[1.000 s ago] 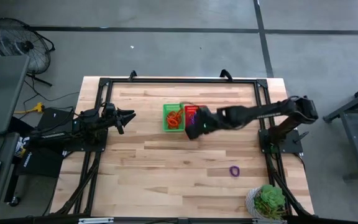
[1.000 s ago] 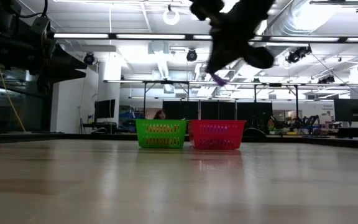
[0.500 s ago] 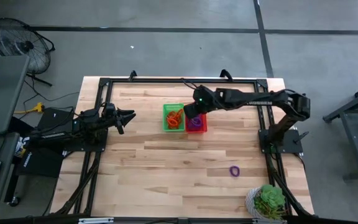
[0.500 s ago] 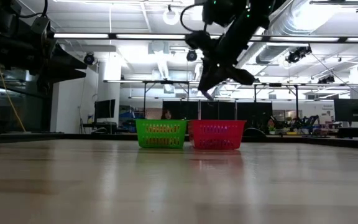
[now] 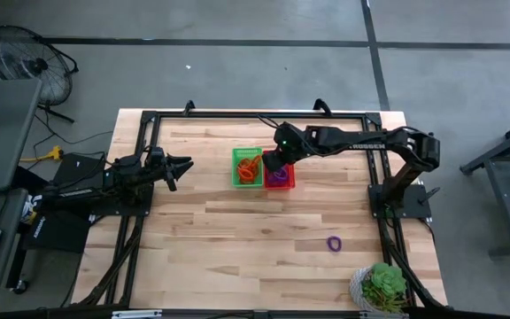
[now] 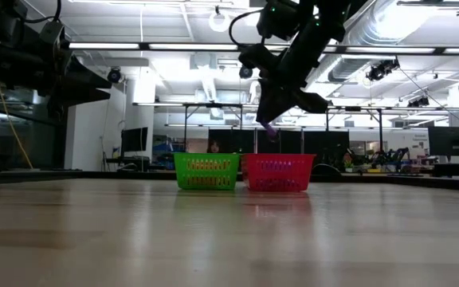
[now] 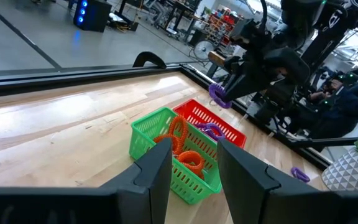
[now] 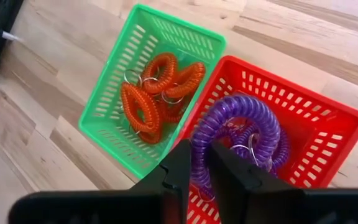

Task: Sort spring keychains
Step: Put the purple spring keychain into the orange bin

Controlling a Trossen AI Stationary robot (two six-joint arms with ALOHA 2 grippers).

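Observation:
My right gripper (image 8: 199,157) hangs over the red mesh basket (image 8: 328,115), shut on a purple spring keychain (image 8: 238,107). More purple keychains (image 7: 211,129) lie in the red basket. Several orange keychains (image 8: 157,93) lie in the green basket (image 8: 114,93), which stands against the red one's left side. Another purple keychain (image 5: 334,243) lies flat on the table toward the near right. My left gripper (image 7: 194,171) waits at the table's left side (image 5: 180,164), level and open, with nothing between its fingers. My right gripper pinches one end of the purple keychain's coiled loop (image 8: 197,149) between its two fingers. The fingers slant down from the table's right side. The loop (image 7: 218,94) hangs below them, clear above the red basket.
The two baskets stand side by side at the table's far middle (image 5: 262,168). A black frame (image 5: 255,116) runs along the table's edges. A potted plant (image 5: 383,288) stands at the near right corner. Bare wood lies between the baskets and the near edge.
My right gripper has swung with the purple keychain from the baskets' near side toward the table's far edge, sinking a little. It now hangs over the red basket and has kept almost still for the last half second.

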